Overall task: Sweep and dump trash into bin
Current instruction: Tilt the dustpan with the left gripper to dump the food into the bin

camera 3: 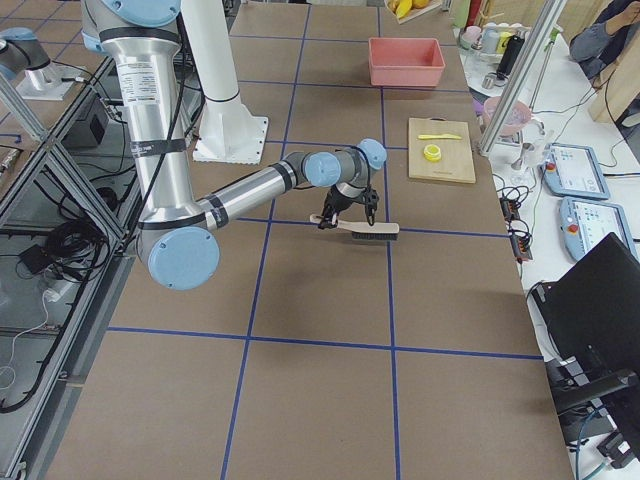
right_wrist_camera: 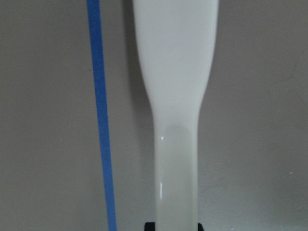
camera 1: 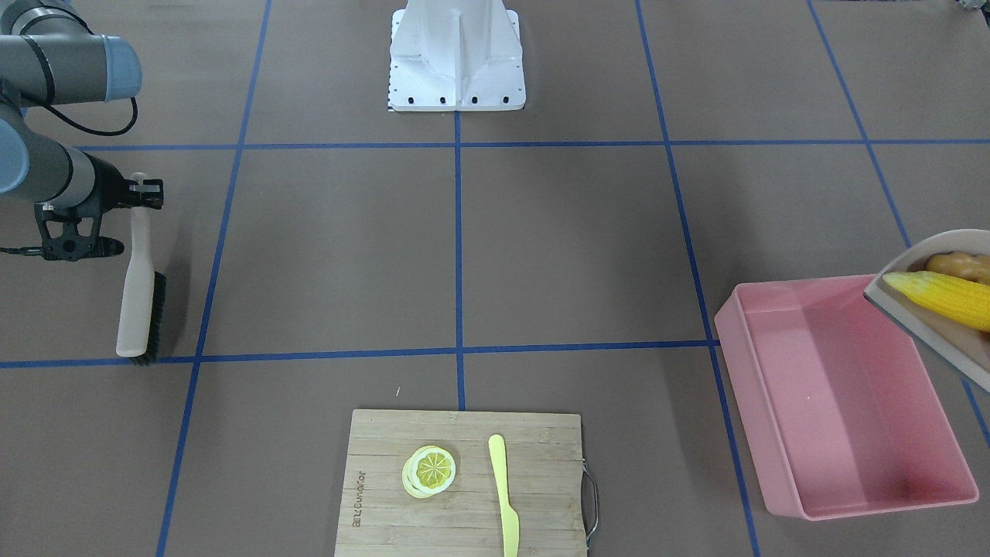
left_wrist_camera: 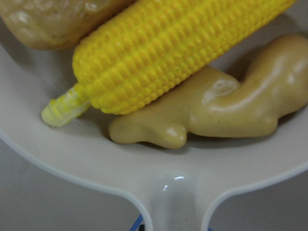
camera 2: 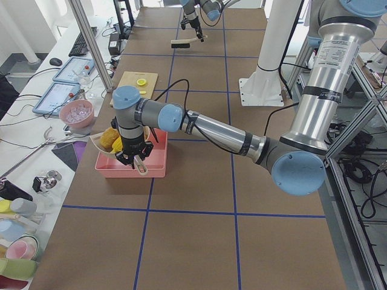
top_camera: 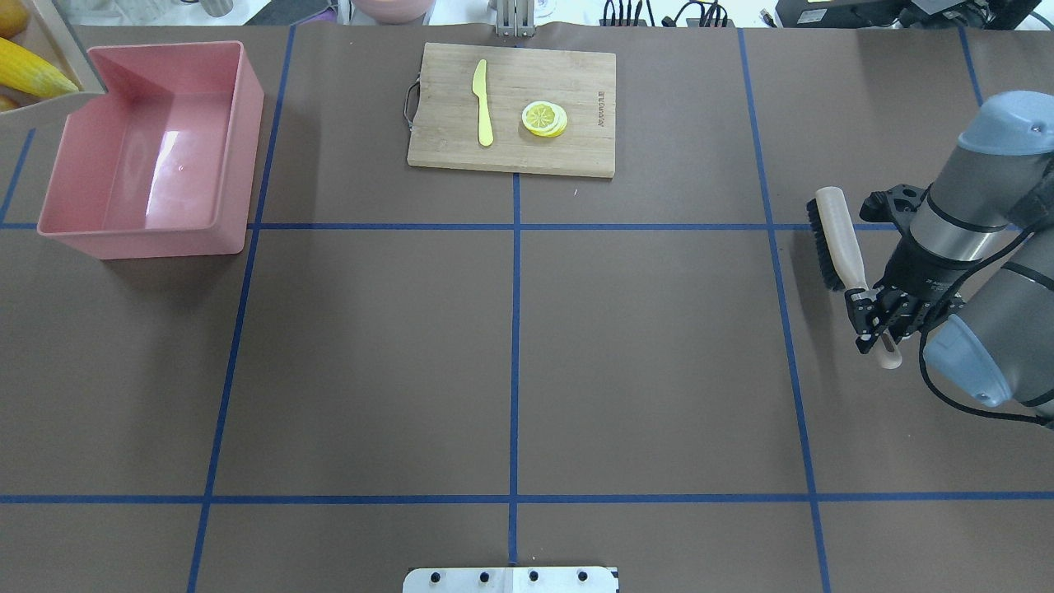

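Black left claw (camera 2: 134, 158): set at the handle of the beige dustpan (camera 1: 940, 348). Its jaws were closed, and the pan hung clear of the worktop (top_camera: 642, 354), so a hold was judged likely.

Load in the pan, just ahead of that claw: yellow corn cob (camera 1: 943, 298), lying across a tan ginger root (left_wrist_camera: 226, 108), with a brown-orange potato-like lump (camera 1: 959, 265) beside it. All three pieces of trash were in the pan.

Below and beyond the pan's lip: pink bin (camera 1: 835, 394), with none of the three pieces in it. The pan overhung one corner of its rim.

Step judged: sweeping done, dumping in hand. The next move called for carrying the lip further over the bin's hollow and tipping it down so the three pieces slid out. The tall bin wall was the one thing to clear, and the rounded corn might roll wide.

Right claw (top_camera: 877, 325): well apart from the left, clamped on the handle end of the brush (top_camera: 836, 239), bristles low by the worktop.

Between the two claws, at the worktop's far edge: wooden cutting board (top_camera: 576, 99) bearing a lemon slice (top_camera: 544, 118) and a yellow knife (top_camera: 483, 103), well off the dumping path.
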Robot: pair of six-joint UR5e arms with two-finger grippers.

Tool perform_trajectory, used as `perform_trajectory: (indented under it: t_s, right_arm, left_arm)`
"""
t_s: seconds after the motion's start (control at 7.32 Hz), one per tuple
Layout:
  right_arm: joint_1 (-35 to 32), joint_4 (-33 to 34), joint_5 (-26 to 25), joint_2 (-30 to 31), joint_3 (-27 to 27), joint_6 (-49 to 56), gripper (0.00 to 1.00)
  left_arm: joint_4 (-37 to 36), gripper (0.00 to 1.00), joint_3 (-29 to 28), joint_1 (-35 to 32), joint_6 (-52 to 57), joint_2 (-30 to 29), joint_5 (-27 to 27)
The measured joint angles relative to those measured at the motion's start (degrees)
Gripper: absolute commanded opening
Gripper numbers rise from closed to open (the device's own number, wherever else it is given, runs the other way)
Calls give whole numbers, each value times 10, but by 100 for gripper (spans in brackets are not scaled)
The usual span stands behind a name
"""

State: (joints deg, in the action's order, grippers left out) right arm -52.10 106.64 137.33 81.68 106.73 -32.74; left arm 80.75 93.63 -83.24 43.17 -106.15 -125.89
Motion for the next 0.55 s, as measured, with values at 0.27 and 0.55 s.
perform_trajectory:
  t_s: [0.27, 0.55]
  right_arm:
    - [7, 0, 2, -5, -5, -8, 0]
    - [14, 0, 3, -5, -9, -9, 0]
  left_arm:
    - [-50, 0, -14, 30, 3, -23, 27]
    - [-85, 0, -7, 71, 8, -29, 73]
